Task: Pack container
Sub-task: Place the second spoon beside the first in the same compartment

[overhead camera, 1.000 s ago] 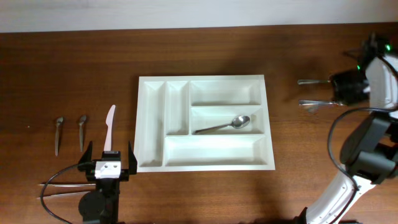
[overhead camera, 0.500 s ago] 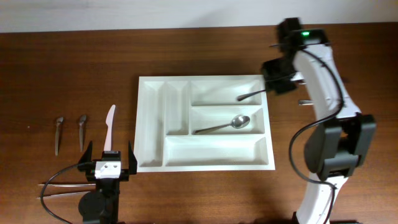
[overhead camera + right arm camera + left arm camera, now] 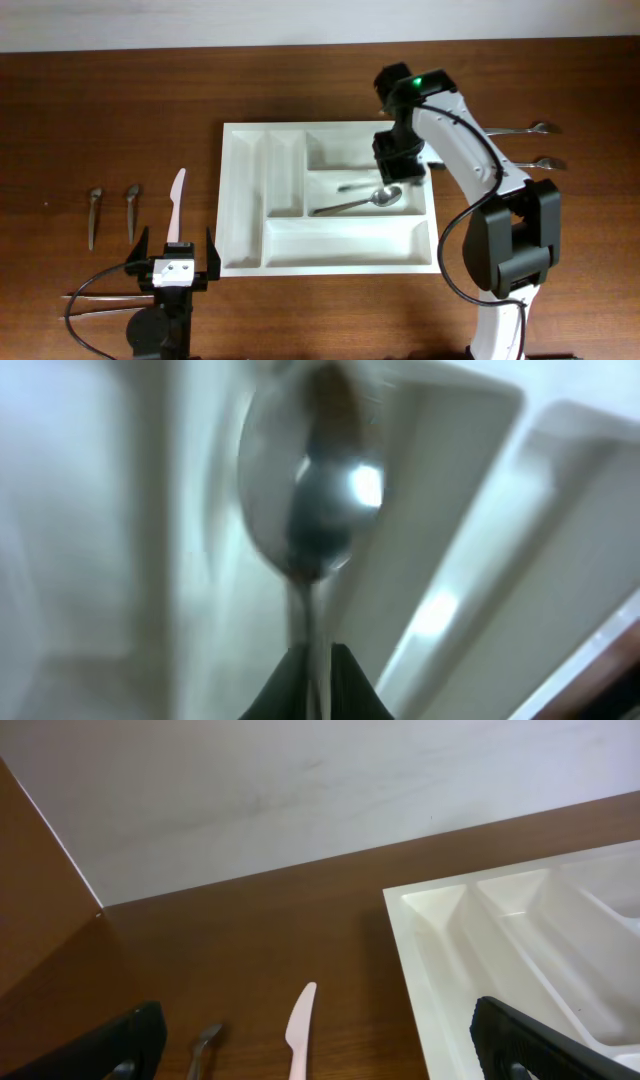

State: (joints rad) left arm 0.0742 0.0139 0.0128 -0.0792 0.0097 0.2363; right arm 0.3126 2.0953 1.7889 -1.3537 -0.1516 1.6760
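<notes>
**Right arm over tray, spoon in its fingers**

The container [image 3: 340, 243] sits centre frame on the worktop [image 3: 120, 100]. Your right gripper [image 3: 397, 170] hangs over the middle wide compartment, fingers just starting to open on the held spoon's handle. My read is that it lines up with the loose spoon [image 3: 360, 203] lying there so like goes with like.

The left gripper [image 3: 176, 248] sits lower left, fingers wide apart and holding nothing, just below the pale knife [image 3: 177, 195].

Hard to read:
- The right wrist view is blurred.
- From overhead the arm covers most of the held spoon. You can't tell whether it touches the compartment floor.
- Two utensils [image 3: 520, 130] sit at right. Their type is unclear.
</notes>
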